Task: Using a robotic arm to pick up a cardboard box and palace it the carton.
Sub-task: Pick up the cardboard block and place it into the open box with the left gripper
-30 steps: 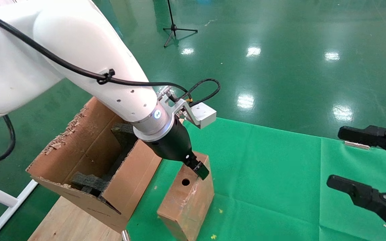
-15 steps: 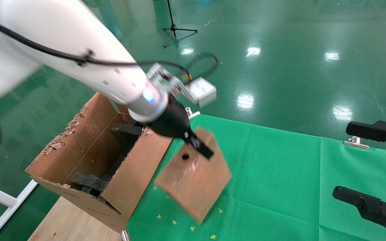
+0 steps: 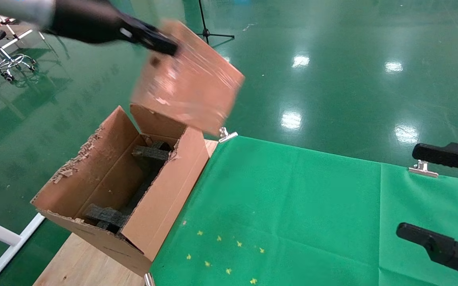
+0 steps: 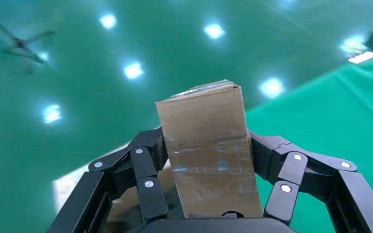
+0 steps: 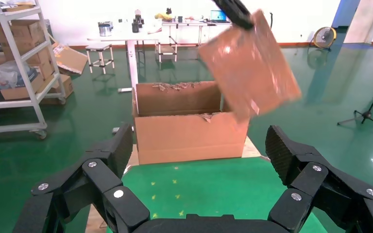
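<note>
Left gripper clamped on cardboard box top end; box hangs tilted in air above carton far end, long axis slanting down. Right gripper spread wide, empty, well apart from carton.

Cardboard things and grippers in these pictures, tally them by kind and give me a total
Slim cardboard box, held in the left gripper: 1
Large carton: 1
Grippers, adding the open right gripper: 2
Total: 4
</note>
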Motion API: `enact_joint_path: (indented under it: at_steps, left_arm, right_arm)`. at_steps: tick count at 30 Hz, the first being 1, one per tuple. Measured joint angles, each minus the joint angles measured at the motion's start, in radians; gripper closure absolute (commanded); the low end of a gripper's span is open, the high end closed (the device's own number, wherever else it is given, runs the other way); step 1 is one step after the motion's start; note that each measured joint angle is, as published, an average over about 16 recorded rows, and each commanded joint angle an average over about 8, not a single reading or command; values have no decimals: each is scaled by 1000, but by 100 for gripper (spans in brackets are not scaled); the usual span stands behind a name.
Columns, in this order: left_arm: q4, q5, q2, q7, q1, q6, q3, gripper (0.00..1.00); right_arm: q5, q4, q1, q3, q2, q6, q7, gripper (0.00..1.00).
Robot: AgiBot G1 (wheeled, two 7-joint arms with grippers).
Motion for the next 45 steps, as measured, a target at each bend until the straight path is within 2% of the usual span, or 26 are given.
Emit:
enact_joint_path:
  at_steps: [10, 20, 31, 45]
  left_arm:
    - [319, 29, -38, 352, -77, 101, -3, 100]
    - [542, 73, -17, 566, -42, 145, 36, 100]
    - [723, 111, 55, 657, 63, 38, 65, 100]
    - [867, 131, 125, 662, 193, -103, 80, 100]
  right_arm:
    - [0, 0, 0, 0, 0, 0, 0, 0]
    - [0, 0, 0, 0, 0, 0, 0, 0]
    - [0, 0, 0, 0, 0, 0, 0, 0]
    - [0, 0, 0, 0, 0, 0, 0, 0]
